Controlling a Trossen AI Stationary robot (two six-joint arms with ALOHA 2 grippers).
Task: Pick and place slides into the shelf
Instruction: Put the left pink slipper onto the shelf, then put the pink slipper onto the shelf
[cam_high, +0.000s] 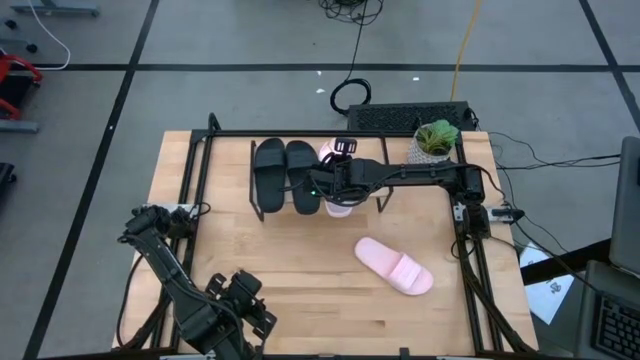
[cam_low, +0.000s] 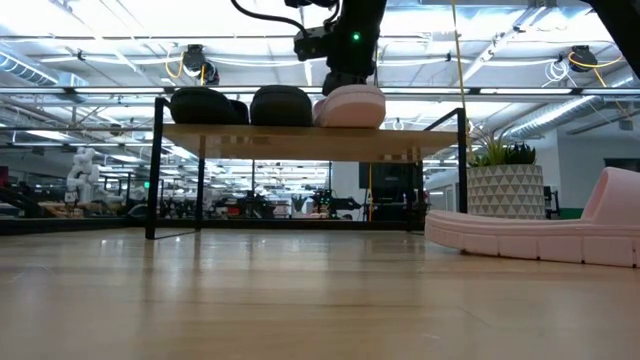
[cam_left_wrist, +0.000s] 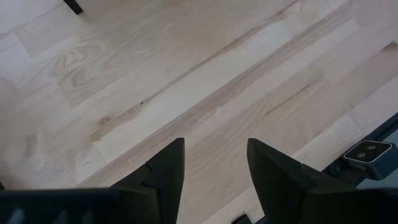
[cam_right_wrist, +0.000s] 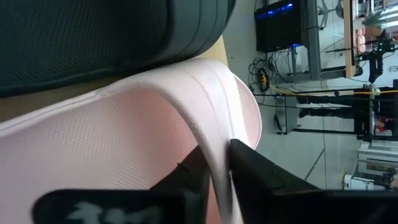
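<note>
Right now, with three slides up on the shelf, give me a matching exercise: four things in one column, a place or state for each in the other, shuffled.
Things:
1. black slides
2. pink slide on the shelf
3. second pink slide
4. left gripper

Places or states:
A. lying on the tabletop, right of centre
B. side by side at the shelf's left
C. empty, over bare wood
D. strap between the right gripper's fingers

Pairs: 1-B, 2-D, 3-A, 4-C
</note>
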